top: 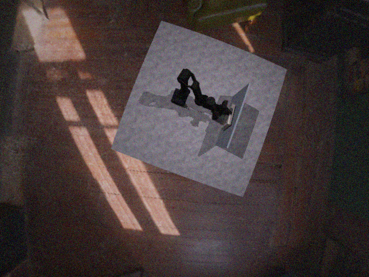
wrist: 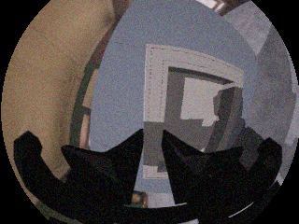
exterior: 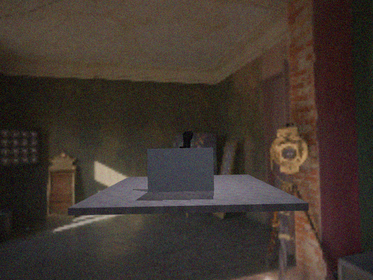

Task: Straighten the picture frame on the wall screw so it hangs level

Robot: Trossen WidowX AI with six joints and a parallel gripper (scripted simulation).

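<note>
The gripper (wrist: 152, 133) is closed on the side of the pale picture frame (wrist: 156, 89), blue wall (wrist: 123, 65) behind.

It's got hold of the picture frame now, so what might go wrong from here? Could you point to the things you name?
The gripper (top: 229, 114) (wrist: 152, 133) is shut on one side of the picture frame (top: 230, 114) (wrist: 155, 89), so lifting there might twist it more crooked. The fingertips also sit close to the blue wall panel (top: 236, 122) (exterior: 180, 169) (wrist: 121, 70) and could scrape it.
</note>
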